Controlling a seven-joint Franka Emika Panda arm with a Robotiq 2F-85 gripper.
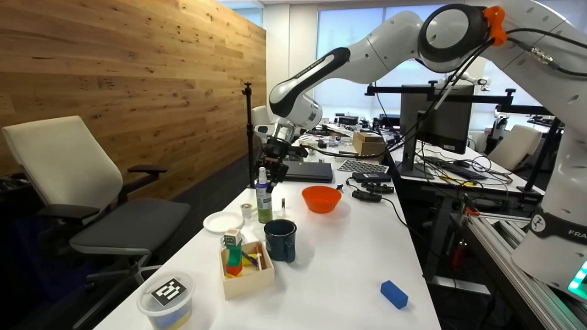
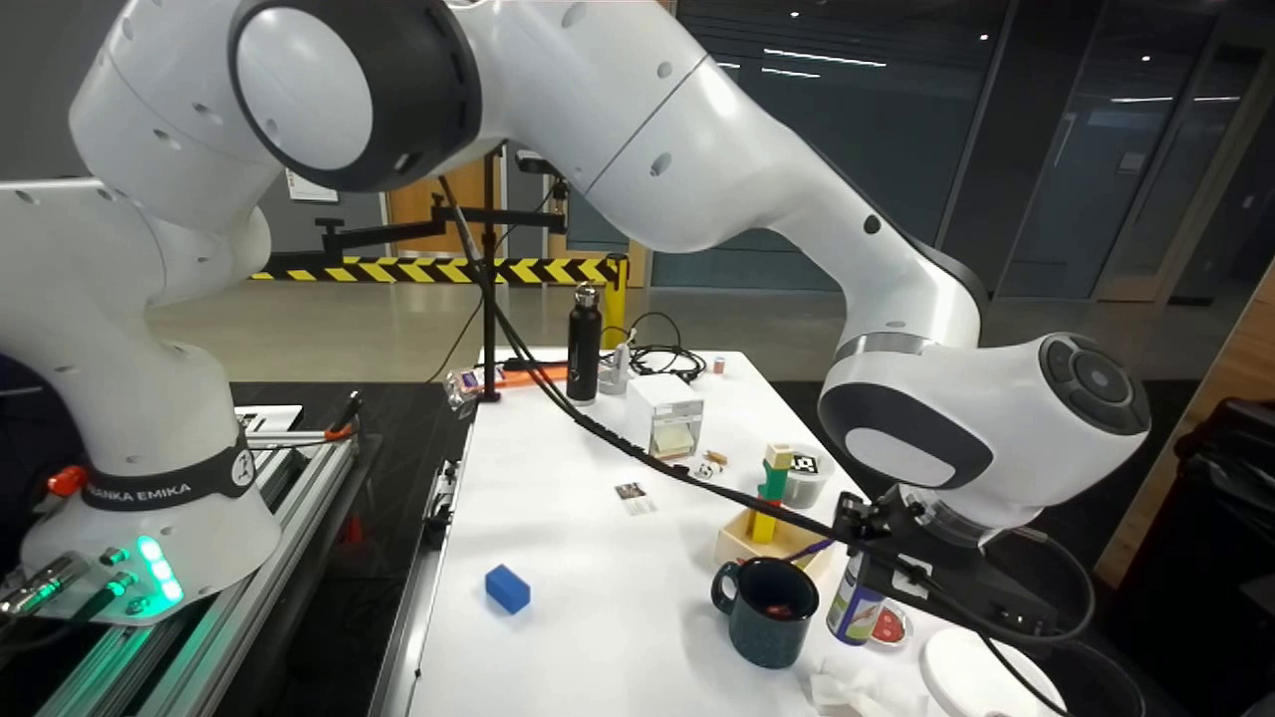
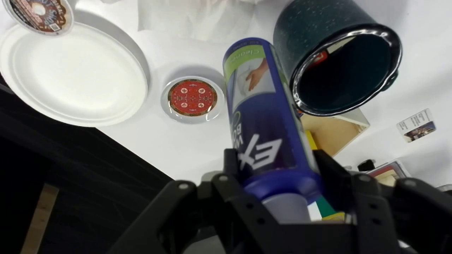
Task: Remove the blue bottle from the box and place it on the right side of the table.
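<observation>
The blue bottle (image 3: 263,116) is a blue-and-green spray bottle with a pale top. My gripper (image 3: 277,157) is shut on its upper end, one finger (image 3: 231,162) at each side. In an exterior view the bottle (image 1: 264,201) stands about upright, outside the box (image 1: 250,285) and behind the mug; whether its base touches the table (image 1: 339,270) I cannot tell. Its lower part (image 2: 854,609) shows beneath the arm in an exterior view, where the fingers are hidden. Inside the light-wood box are a stack of coloured blocks and some pens.
The dark mug (image 1: 277,240) stands close beside the bottle and box. Nearby are a white plate (image 1: 223,222), a small red-patterned dish (image 3: 192,98) and an orange bowl (image 1: 321,200). Farther off lie a blue block (image 1: 394,294) and a lidded tub (image 1: 166,300).
</observation>
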